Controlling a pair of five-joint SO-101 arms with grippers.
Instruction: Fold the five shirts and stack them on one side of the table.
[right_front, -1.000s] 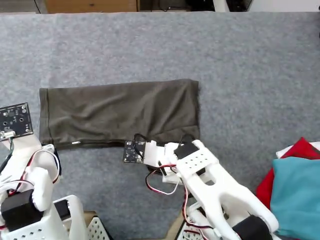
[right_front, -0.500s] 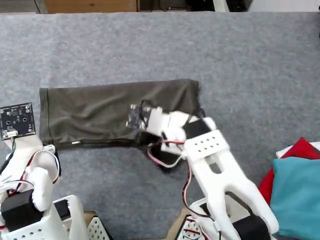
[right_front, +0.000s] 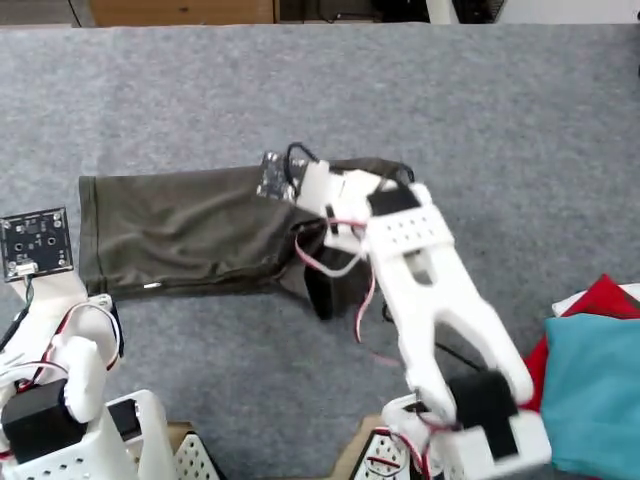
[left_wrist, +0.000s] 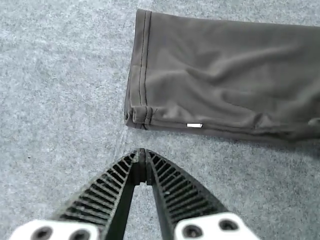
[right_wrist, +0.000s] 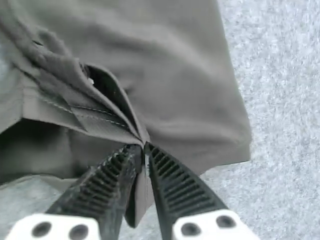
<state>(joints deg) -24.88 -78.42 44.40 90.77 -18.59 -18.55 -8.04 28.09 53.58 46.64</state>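
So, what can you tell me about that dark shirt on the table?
The dark shirt is olive-brown, soft-looking cloth, folded into a long band lying flat on the grey table. One end shows a double-stitched hem; a small white tag sits by the near edge. At the other end the right gripper pinches a raised fold.

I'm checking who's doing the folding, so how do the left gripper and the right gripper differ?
The right gripper is shut on a fold of the dark shirt, while the left gripper is shut on nothing. The right gripper is over the shirt; the left gripper hangs over bare grey table, just off the shirt's hemmed corner. Both are black, ribbed and closed.
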